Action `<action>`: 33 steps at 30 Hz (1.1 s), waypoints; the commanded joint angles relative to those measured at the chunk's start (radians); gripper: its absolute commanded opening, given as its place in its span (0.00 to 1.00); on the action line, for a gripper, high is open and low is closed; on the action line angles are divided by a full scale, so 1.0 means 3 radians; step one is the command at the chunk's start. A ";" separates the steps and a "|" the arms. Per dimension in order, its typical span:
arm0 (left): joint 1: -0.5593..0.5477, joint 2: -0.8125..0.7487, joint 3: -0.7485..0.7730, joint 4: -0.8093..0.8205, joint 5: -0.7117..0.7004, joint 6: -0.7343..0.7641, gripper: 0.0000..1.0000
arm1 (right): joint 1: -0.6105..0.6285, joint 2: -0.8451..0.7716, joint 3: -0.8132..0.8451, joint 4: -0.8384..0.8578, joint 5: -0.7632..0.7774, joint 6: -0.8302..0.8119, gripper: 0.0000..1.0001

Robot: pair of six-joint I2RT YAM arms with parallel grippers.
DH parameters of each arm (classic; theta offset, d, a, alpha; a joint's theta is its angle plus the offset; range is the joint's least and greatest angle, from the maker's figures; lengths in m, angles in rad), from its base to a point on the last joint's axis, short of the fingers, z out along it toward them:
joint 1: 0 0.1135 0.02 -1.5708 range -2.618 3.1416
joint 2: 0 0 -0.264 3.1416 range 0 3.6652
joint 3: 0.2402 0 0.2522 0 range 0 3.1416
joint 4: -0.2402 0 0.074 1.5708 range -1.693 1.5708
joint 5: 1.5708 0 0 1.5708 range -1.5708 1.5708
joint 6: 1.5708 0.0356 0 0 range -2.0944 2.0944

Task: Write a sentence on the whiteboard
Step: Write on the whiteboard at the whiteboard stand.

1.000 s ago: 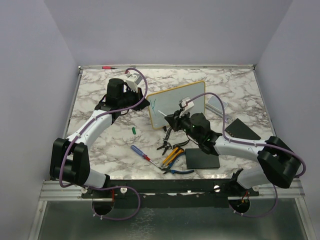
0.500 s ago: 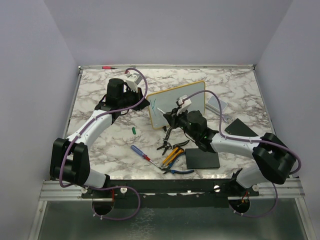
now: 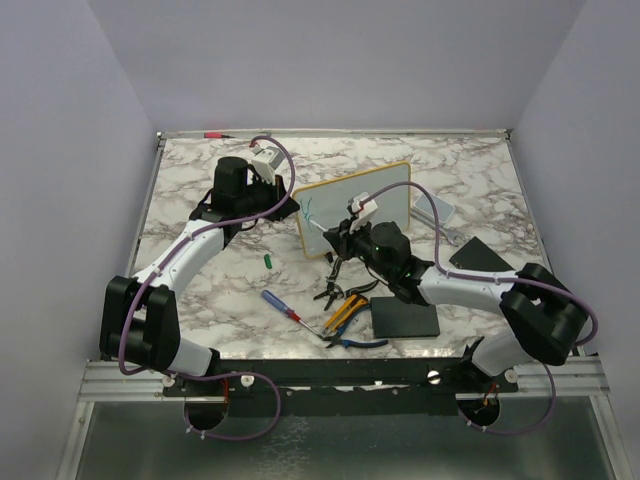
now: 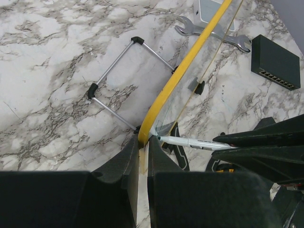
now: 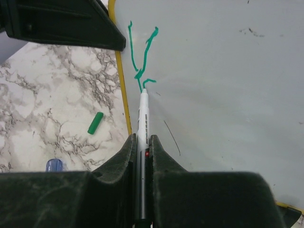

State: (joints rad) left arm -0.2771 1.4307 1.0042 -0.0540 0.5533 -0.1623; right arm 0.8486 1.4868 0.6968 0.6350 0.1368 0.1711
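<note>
The whiteboard point(image 3: 380, 195), white with a yellow frame, stands tilted on the marble table. My left gripper point(image 3: 291, 207) is shut on its left frame edge point(image 4: 189, 64), the pads pinching the yellow rim point(image 4: 143, 141). My right gripper point(image 5: 143, 140) is shut on a white marker point(image 5: 143, 118). The marker's tip touches the board point(image 5: 223, 71) near its left edge, just below a few green strokes point(image 5: 142, 52), the only part of the sentence that shows. In the left wrist view the marker point(image 4: 199, 142) meets the board face from the right.
A green marker cap point(image 3: 268, 260) lies left of the board. A blue-handled screwdriver point(image 3: 282, 305), pliers point(image 3: 345, 310) and a flat black pad point(image 3: 405, 318) lie in front. A black box point(image 3: 483, 260), a wrench point(image 4: 213, 35) and a grey-blue block point(image 3: 435, 207) sit right of and behind the board.
My right gripper has slid left along the board with the marker toward the left edge. The left gripper and the board have not moved.
</note>
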 commanded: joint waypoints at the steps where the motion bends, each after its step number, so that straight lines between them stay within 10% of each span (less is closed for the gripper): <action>1: -0.0007 -0.0068 0.0062 -0.0004 -0.0075 0.0040 0.04 | -0.0021 0.0004 -0.0167 -0.0052 0.0061 0.0073 0.01; 33: -0.0007 -0.0073 0.0058 -0.0009 -0.0075 0.0045 0.04 | -0.0021 -0.0272 -0.0092 0.0040 0.0120 -0.0101 0.01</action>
State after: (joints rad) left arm -0.2771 1.4307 1.0042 -0.0536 0.5529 -0.1623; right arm 0.8486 1.4666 0.7109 0.6331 0.1753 0.1551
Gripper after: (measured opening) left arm 0.092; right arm 0.109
